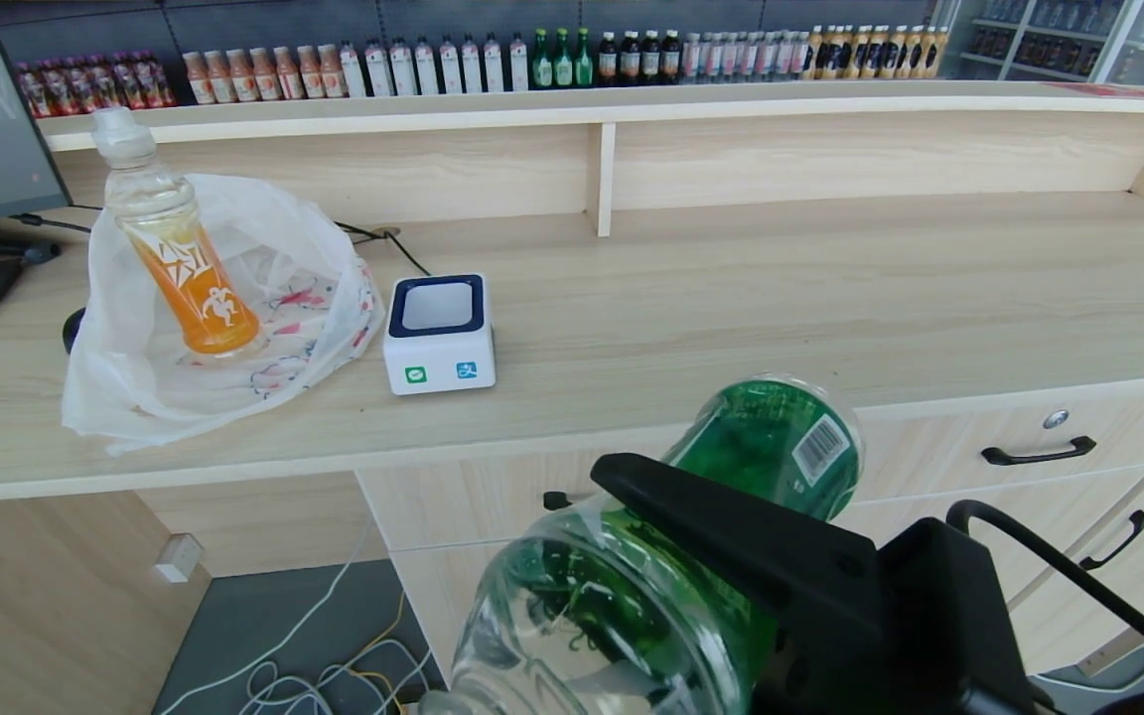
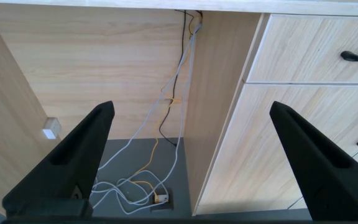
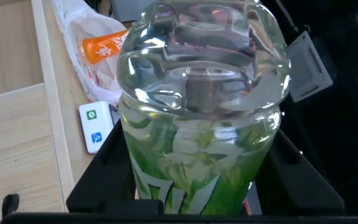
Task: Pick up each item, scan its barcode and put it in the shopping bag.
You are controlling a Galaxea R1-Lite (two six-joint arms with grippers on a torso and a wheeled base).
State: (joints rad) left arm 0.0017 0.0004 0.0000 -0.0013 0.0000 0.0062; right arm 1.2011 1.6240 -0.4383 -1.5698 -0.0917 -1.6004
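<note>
One bottle is bagged and one is in hand. The orange bottle (image 1: 180,248) stands upright in the shopping bag (image 1: 329,288), well ahead of the right gripper (image 1: 651,536) and off to its left. That gripper is clenched on the green bottle (image 1: 731,467), which lies tilted between the jaws on the near side of the counter (image 1: 731,298). The left gripper (image 2: 191,168) hangs low facing the cabinet front (image 2: 303,124), jaws spread wide with nothing between them.

We judge that we're at the scan step for the green bottle. The scanner (image 1: 438,333) sits ahead and left of the loaded jaws, just beside the bag. The barcode (image 1: 818,449) shows on the end of the bottle away from the jaws, and it doesn't face the scanner window. So the next move calls for carrying the bottle forward and left and turning that label down toward the window.

Watch the edges. The counter's front lip lies between the jaws and the scanner. Wide wood runs ahead and right of the jaws, so there's room to swing. The bag's rim crowds the scanner's left side.
</note>
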